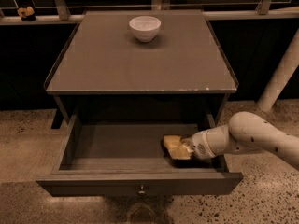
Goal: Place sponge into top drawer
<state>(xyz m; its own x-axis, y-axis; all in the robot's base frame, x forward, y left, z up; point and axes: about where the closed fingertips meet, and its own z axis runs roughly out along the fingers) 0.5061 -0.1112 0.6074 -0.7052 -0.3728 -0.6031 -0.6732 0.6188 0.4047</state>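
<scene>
- We see a white bowl [145, 28] top centre on the tabletop [140, 69].
- Lower down, the top drawer [93, 183] sits open; inside, right side, the gripper [183, 150] is letting go of the sponge [171, 143].

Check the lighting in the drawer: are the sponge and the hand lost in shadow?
Camera view: dim, warm light; the tabletop shades the back of the drawer, but the sponge shows pale near its front right corner, with the hand beside it inside the drawer; no glare on either; the bowl casts a soft shadow.
</scene>
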